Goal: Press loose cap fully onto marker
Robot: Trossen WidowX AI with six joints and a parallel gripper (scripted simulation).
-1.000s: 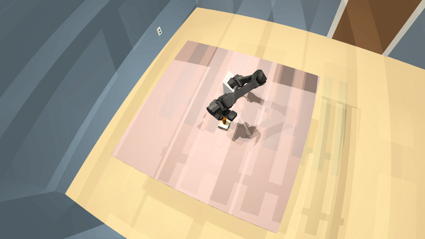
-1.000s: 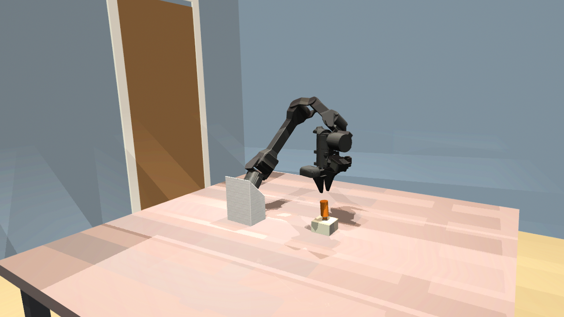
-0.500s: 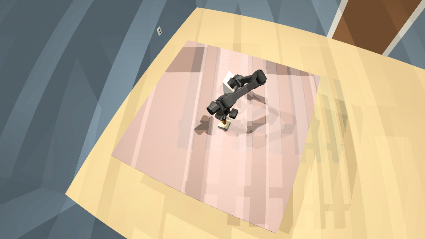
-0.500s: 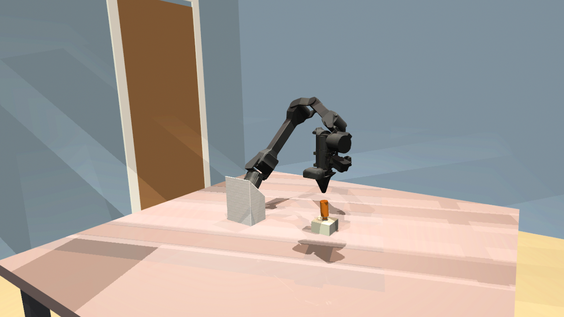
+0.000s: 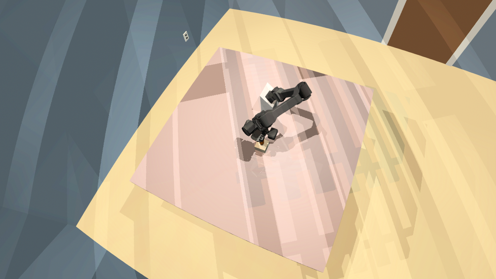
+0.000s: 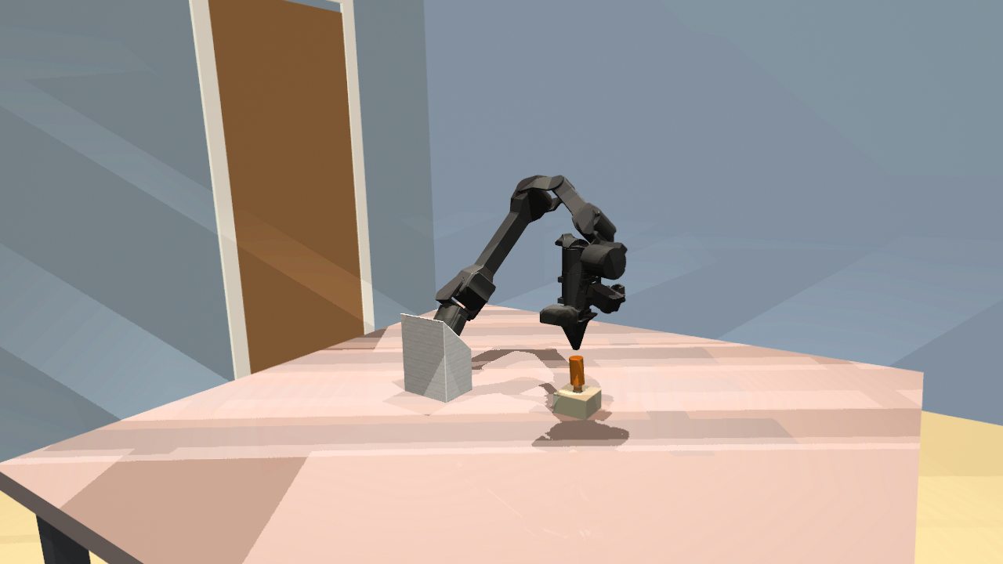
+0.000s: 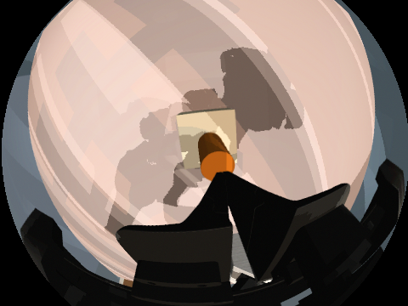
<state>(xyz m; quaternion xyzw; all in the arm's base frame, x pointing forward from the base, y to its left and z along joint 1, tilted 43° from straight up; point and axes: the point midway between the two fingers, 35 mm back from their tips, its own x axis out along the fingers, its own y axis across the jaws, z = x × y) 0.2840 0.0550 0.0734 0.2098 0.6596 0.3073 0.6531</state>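
Note:
The orange cap [image 5: 261, 142] [image 6: 576, 370] [image 7: 217, 165] stands upright on the marker [image 6: 577, 389] in the cream holder block [image 5: 260, 148] [image 6: 577, 404] [image 7: 191, 123]. A short dark piece of the marker shows between cap and block in the exterior view. I cannot tell whether the cap is fully seated. My gripper [image 6: 575, 348] [image 7: 222, 177] is shut with nothing between its fingers and points straight down. Its tips are a little above the top of the cap in the exterior view, and they overlap the cap's edge in the wrist view.
The arm's grey wedge-shaped base block [image 5: 267, 97] [image 6: 425, 359] stands on the pink table [image 5: 194, 149] [image 6: 350, 511], to the left of the holder in the exterior view. Shadows of the arm fall around the holder block.

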